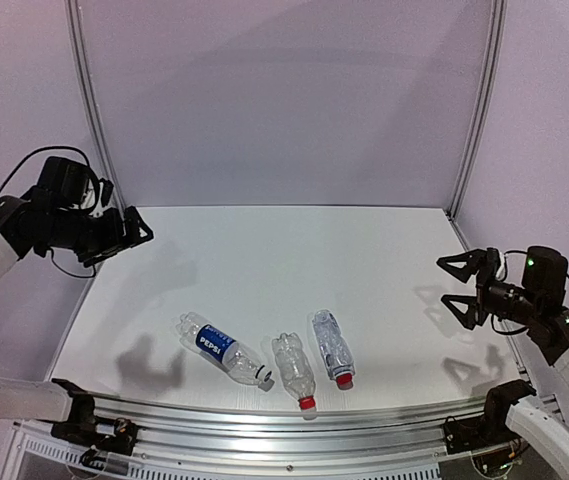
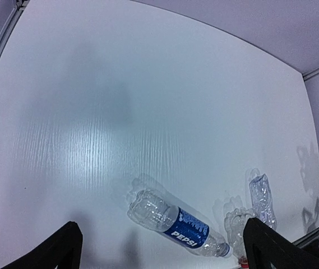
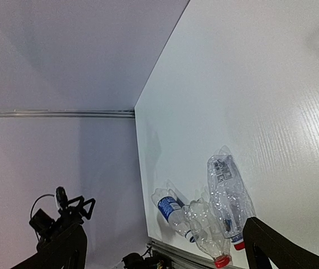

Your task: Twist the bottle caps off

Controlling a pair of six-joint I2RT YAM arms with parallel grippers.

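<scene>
Three clear bottles lie on their sides near the table's front edge, caps toward the front. The blue-labelled Pepsi bottle point(image 1: 219, 348) point(image 2: 176, 223) point(image 3: 172, 208) carries a whitish cap point(image 1: 267, 383) point(image 2: 226, 250). The ribbed middle bottle point(image 1: 292, 368) point(image 3: 207, 230) has a red cap point(image 1: 307, 404) point(image 3: 222, 260). The right bottle point(image 1: 331, 345) point(image 2: 262, 196) point(image 3: 229, 196) has a red cap point(image 1: 344, 381) point(image 3: 239, 245). My left gripper point(image 1: 134, 230) point(image 2: 160, 224) hangs open, high over the table's left edge. My right gripper point(image 1: 449, 282) point(image 3: 165, 226) is open at the right edge. Both are far from the bottles.
The white table point(image 1: 294, 260) is closed in by a pale back wall and side panels with metal corner posts point(image 1: 89, 100). A metal rail point(image 1: 294, 425) runs along the front edge just past the caps.
</scene>
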